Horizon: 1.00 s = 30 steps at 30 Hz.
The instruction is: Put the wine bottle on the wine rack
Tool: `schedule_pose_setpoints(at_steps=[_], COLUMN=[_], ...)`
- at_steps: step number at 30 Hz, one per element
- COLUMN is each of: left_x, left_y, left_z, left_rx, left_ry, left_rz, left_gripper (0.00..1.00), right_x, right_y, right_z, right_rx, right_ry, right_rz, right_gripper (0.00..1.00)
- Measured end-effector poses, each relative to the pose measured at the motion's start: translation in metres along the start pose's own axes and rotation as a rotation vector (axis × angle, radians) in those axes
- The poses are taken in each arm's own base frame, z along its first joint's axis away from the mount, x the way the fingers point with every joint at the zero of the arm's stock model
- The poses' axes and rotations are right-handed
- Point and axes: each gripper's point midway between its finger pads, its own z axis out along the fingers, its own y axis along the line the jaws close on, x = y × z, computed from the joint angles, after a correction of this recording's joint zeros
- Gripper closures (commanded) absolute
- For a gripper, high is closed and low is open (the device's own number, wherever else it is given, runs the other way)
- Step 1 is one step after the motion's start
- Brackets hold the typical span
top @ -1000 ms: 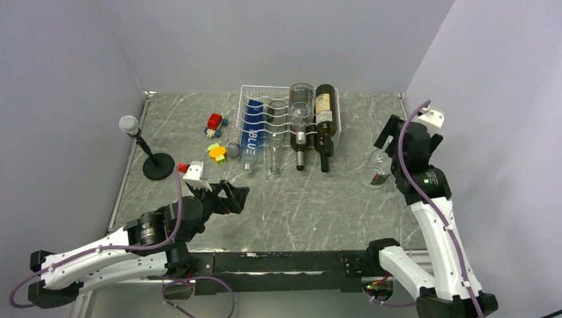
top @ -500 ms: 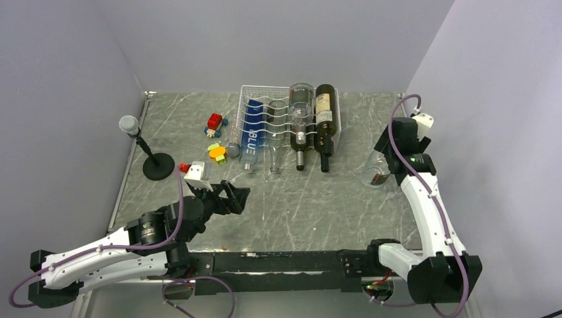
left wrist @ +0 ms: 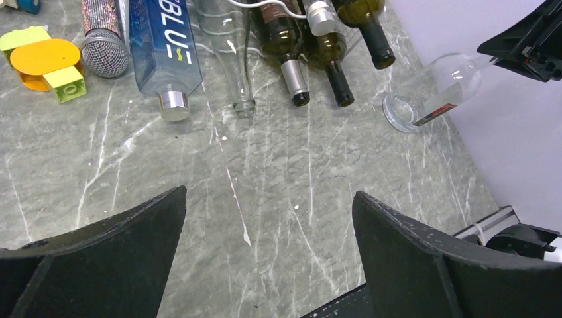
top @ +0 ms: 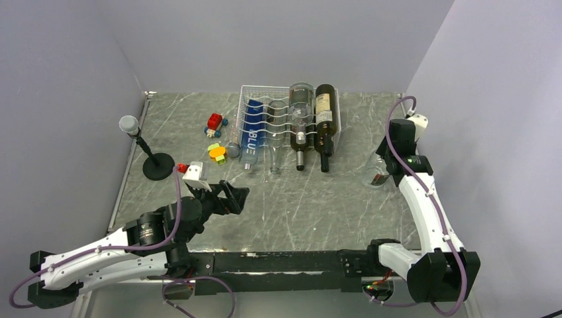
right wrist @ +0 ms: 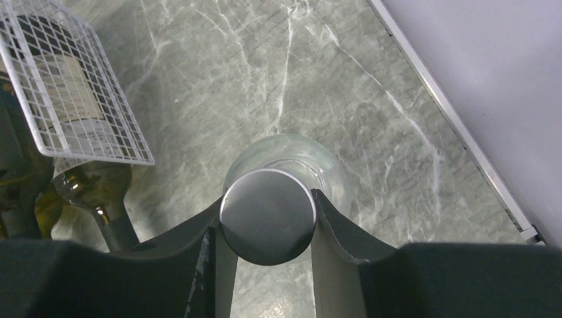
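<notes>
We see the right gripper [right wrist: 268,228] pinching the wine bottle [top: 375,171] at its silver cap, one finger on each side. The bottle is clear glass. It leans at the right side of the counter [top: 298,205], near the wall, and its base seems to touch the stone. It is well apart from the wine rack [right wrist: 93,126], which stands at the back of the counter and already carries several bottles. The left gripper [left wrist: 268,218] hangs over the near part of the counter with its fingers spread wide and holds nothing.

In our judgement, the main danger is the grasp itself. The cap is smooth and round, and all the weight of the bottle hangs below it, so the bottle can slip out or swing when it is lifted. If the base drags on the stone, it can twist between the fingers. On the way to the rack the bottle can also knock the dark bottle [top: 324,126] on the rack's right edge. We cannot tell which groove is free, so a wrong aim can push a neighbour.
</notes>
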Motion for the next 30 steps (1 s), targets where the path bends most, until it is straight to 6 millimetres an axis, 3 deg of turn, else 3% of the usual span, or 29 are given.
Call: schedule_pose_setpoints(at_steps=[9,22,30], left_x=[0.010,0.058,0.083], left_y=[0.001,-0.013,-0.020], left_z=[0.003,0.020,0.027], left_rx=[-0.001,0.070,0.113], left_ry=[0.021,0.132,0.180], left_rz=[0.005,0.002,-0.031], left_gripper=[0.01,0.01,0.01], right_x=[0.010,0.091,0.119], right_y=[0.010,0.070,0.092], right_z=[-0.018,-0.124,-0.150], right_rx=[-0.116,-0.592,-0.761], right_ry=[0.022,0.207,0.316], right_rz=[-0.012,-0.058,0.012], right_gripper=[1.00,1.00,1.00])
